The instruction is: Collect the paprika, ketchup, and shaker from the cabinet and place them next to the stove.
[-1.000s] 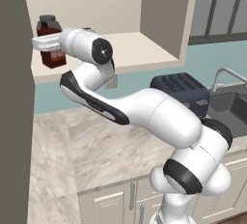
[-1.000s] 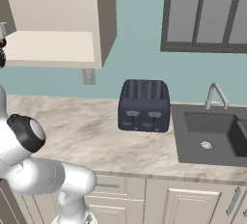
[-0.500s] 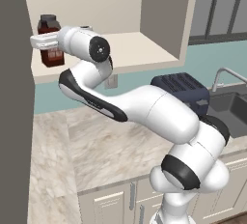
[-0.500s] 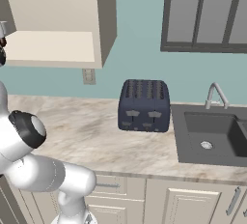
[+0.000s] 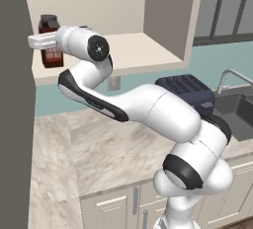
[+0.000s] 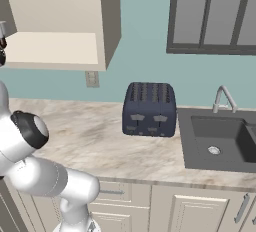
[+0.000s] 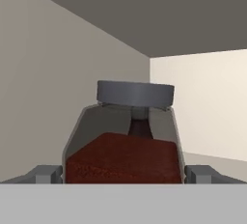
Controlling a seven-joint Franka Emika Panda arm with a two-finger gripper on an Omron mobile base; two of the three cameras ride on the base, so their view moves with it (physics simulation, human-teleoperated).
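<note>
Arm's been creeping a bit further into the cabinet (image 5: 163,50) since a second ago, ketchup and shaker are already out.

Gripper (image 5: 42,41) is sitting wide open around the paprika (image 7: 123,138), one fingertip (image 7: 46,174) either side, jar on the shelf's left end. So I'd say last pickup is just starting; only the paprika's stove trip is waiting.

The see-through glass-like jar of dark red paprika (image 7: 126,146) has a matt grey cap. The beige cabinet (image 5: 148,40) looks smooth and matt. The pale stone-look counter (image 6: 95,136) is veined. The dark blue toaster (image 6: 149,108) looks dull.
</note>
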